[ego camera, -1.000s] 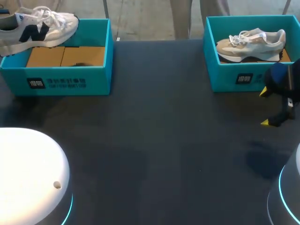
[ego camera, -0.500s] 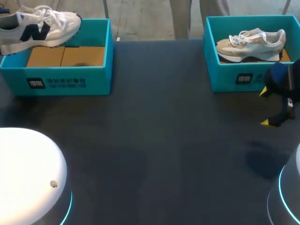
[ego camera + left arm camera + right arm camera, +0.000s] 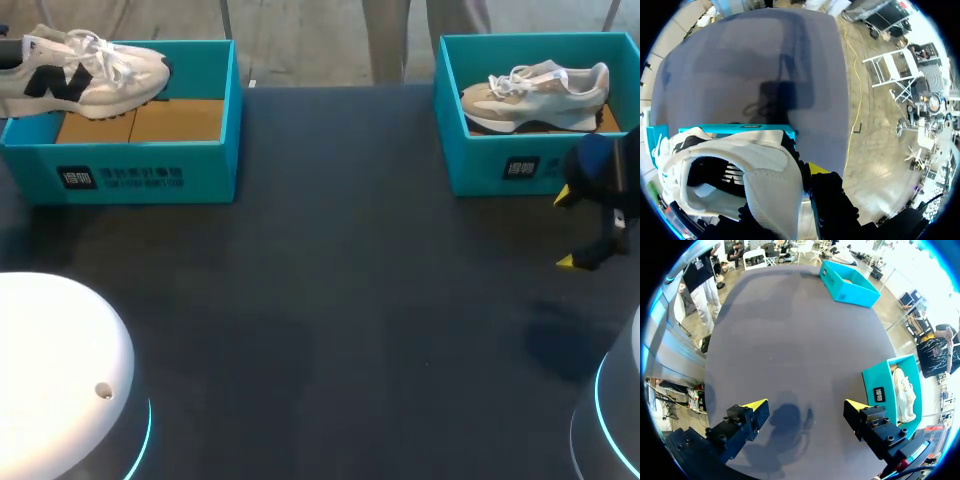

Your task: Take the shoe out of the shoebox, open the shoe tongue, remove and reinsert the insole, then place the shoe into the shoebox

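In the left wrist view the left gripper (image 3: 790, 182) is largely covered by the heel of the white shoe (image 3: 735, 170): only one yellow fingertip (image 3: 816, 168) is shown, the other being hidden by the shoe. The left shoebox (image 3: 740, 129) is reduced to a strip of rim. In the head view the shoe's heel is cut off by the edge. The right gripper (image 3: 564, 230) and right shoebox (image 3: 500, 165) are clipped likewise, and the beige shoe (image 3: 535, 95) is partly hidden behind the box wall.
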`<state>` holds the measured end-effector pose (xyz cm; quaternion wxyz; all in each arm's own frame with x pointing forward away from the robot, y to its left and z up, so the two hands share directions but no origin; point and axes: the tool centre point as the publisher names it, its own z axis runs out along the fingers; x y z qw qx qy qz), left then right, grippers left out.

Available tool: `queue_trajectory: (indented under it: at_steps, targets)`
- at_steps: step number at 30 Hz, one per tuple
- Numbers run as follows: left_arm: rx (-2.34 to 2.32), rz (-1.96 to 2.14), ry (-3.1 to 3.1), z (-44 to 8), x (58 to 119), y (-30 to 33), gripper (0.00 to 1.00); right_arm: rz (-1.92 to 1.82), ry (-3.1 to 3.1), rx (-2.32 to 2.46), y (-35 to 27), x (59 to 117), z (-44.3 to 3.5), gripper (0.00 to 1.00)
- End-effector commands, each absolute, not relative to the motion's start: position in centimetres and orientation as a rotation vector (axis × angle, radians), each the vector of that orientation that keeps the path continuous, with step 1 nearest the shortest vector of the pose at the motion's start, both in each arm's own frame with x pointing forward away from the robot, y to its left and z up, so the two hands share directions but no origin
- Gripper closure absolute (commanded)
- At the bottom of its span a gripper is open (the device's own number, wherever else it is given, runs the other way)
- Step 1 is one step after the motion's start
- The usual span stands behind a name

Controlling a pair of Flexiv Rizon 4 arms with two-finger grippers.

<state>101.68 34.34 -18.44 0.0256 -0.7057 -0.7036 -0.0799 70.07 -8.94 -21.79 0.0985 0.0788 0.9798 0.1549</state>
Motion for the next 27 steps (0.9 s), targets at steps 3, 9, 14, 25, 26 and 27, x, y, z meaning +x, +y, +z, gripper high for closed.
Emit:
queue_trajectory:
  at_steps: [3, 9, 14, 25, 26, 27]
  targets:
    - [-2.238, -0.277, -2.173, -18.8, 101.5, 34.1, 1.0, 0.455, 2.898, 0.234, -8.9, 70.0, -21.9, 0.0]
    - [-2.251, -0.301, -2.182, -19.7, 102.8, 33.9, 1.0, 0.455, 2.898, 0.234, -8.9, 70.0, -21.9, 0.0]
    - [-2.27, -0.283, -2.208, -20.3, 104.6, 34.1, 1.0, 0.455, 2.898, 0.234, -8.9, 70.0, -21.9, 0.0]
    - [-2.295, -0.273, -2.196, -22.0, 107.2, 33.5, 1.0, 0.455, 2.898, 0.234, -8.9, 70.0, -21.9, 0.0]
    - [-2.294, -0.267, -2.192, -22.3, 107.3, 33.4, 1.0, 0.455, 2.898, 0.234, -8.9, 70.0, -21.9, 0.0]
    - [-2.296, -0.257, -2.187, -22.5, 107.4, 33.2, 1.0, 0.455, 2.898, 0.234, -8.9, 70.0, -21.9, 0.0]
